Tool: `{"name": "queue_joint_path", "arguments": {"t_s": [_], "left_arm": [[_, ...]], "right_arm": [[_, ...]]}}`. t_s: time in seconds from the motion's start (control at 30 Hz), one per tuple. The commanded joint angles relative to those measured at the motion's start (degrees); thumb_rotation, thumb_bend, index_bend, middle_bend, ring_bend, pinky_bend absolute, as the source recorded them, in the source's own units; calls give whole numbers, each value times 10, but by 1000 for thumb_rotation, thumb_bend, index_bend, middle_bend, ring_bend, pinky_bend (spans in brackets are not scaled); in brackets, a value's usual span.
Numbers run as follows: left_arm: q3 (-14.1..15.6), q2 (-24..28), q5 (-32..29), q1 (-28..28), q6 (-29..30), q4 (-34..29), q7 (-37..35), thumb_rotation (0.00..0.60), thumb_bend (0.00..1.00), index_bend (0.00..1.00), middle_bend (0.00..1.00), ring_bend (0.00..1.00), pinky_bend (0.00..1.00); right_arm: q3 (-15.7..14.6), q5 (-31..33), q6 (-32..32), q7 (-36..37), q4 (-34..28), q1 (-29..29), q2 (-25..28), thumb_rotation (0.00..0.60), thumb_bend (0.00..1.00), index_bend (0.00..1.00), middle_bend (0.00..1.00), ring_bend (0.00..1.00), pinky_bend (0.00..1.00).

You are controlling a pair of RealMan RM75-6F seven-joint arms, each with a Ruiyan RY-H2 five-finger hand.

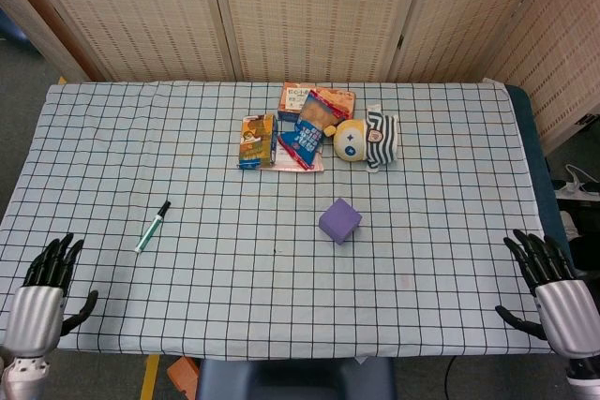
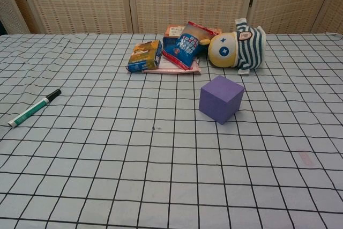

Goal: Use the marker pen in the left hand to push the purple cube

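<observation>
The marker pen (image 1: 151,227) lies loose on the checked tabletop (image 1: 187,138), well apart from the purple cube (image 1: 339,221) at its three o'clock. The left hand (image 1: 42,294) at the near edge holds nothing, fingers spread. The right hand (image 1: 553,291) does likewise.

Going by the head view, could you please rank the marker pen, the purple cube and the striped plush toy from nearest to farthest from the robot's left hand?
Measured from the left hand at the table's near-left corner:
1. Marker pen, lying loose on the left side of the cloth.
2. Purple cube, near the middle of the table.
3. Striped plush toy, farther back, beside the snack packets.
</observation>
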Motion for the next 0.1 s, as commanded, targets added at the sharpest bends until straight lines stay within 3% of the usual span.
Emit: {"name": "queue_joint_path", "arguments": {"t_s": [0.03, 0.1], "left_arm": [[19, 28, 22, 34, 27, 14, -53, 600, 325, 0, 0, 0, 137], [15, 30, 18, 36, 21, 13, -46, 600, 324, 0, 0, 0, 139]], "right_arm": [[0, 3, -5, -5, -1, 1, -3, 600, 19, 0, 0, 0, 0], [0, 2, -9, -8, -2, 3, -4, 600, 19, 0, 0, 0, 0]]}}
